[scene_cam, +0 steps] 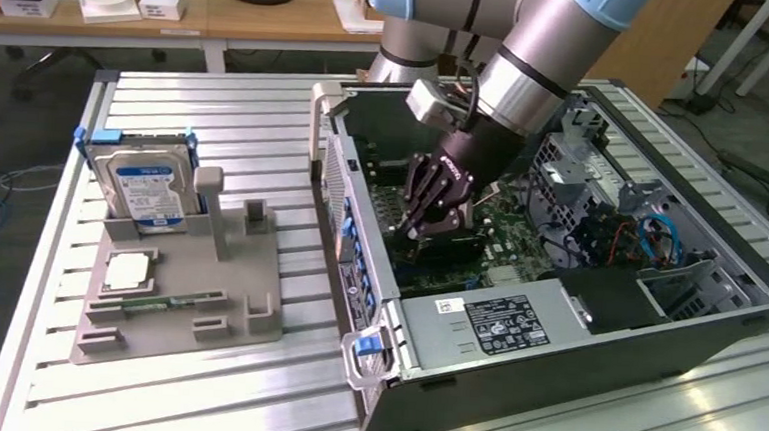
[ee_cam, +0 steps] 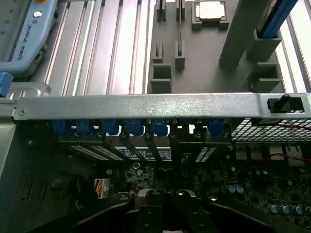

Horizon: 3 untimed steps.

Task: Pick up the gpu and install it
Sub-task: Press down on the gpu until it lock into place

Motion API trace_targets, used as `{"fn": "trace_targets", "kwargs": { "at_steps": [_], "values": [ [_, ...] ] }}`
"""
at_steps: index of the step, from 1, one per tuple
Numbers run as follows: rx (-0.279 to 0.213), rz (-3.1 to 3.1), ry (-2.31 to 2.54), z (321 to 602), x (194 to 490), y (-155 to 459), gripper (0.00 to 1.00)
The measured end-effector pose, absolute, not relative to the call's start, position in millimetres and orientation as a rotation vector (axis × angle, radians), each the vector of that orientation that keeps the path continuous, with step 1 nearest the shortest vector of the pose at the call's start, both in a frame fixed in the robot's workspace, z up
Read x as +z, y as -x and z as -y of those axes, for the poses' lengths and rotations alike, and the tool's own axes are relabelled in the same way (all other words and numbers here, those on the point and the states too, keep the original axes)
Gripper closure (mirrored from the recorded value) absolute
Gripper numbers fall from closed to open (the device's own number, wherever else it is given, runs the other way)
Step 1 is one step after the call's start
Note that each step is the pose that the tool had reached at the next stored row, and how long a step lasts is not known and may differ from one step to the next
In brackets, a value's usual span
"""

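1. The computer case [scene_cam: 577,338] lies open on the worktop [scene_cam: 214,385], near its front edge.
2. The tool [scene_cam: 427,228] reaches down inside the case over the motherboard [scene_cam: 511,233]; its fingers are clenched on nothing.
3. The gpu [scene_cam: 443,247] sits dark beneath the tool, by the slot brackets [ee_cam: 141,128].
4. The grey fixture [scene_cam: 180,283] holds a hard drive [scene_cam: 150,186] toward the far edge.
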<state>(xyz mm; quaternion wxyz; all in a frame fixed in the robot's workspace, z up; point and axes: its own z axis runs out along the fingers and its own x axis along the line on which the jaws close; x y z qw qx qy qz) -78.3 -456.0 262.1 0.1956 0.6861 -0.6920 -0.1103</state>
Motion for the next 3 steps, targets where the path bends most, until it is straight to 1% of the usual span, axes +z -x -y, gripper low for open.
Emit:
{"fn": "trace_targets", "kwargs": {
  "at_steps": [3],
  "values": [
    [-0.309, 1.939, -1.922, 456.0, 262.1, 78.4, 0.9]
  ]
}}
